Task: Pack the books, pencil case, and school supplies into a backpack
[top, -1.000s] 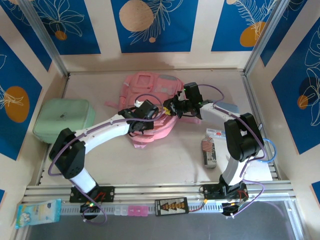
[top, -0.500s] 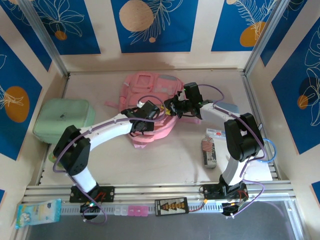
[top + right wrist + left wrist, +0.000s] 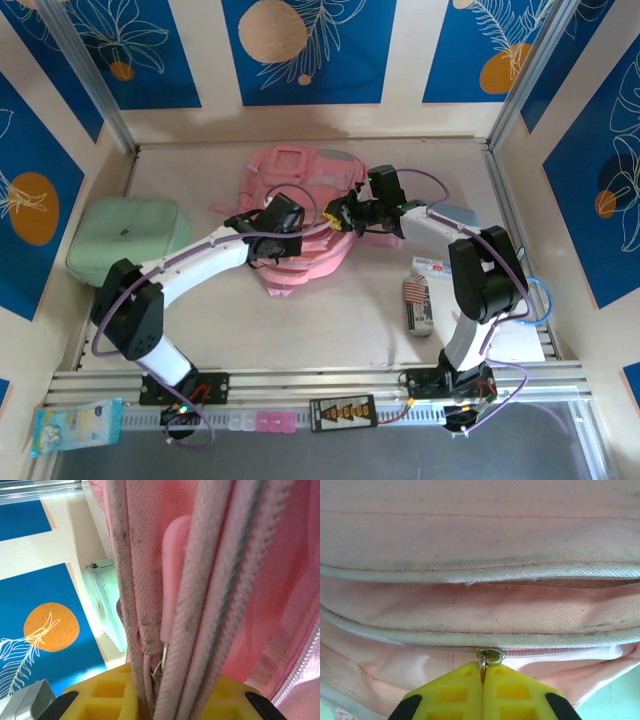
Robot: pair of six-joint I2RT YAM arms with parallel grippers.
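Note:
The pink backpack [image 3: 300, 165] lies at the middle back of the table. My left gripper [image 3: 292, 218] rests on its near left side. In the left wrist view, that gripper [image 3: 483, 672] is shut on the metal zipper pull [image 3: 491, 656], just under a grey piping seam of the backpack [image 3: 480, 540]. My right gripper [image 3: 338, 218] is at the backpack's right side, shut on a bunch of pink fabric and piping [image 3: 150, 630]. The pale blue-grey pencil case [image 3: 462, 214] lies behind the right arm. The school supplies [image 3: 417, 296] sit at the right. The books are out of view.
A large mint-green soft case [image 3: 128, 238] lies at the left. A blue tissue pack [image 3: 75, 425] sits outside the front rail at the bottom left. Metal frame posts and patterned walls close in the table on three sides.
The left gripper has shifted slightly left and back along the backpack and has shut on the zipper pull. The right gripper holds its place.

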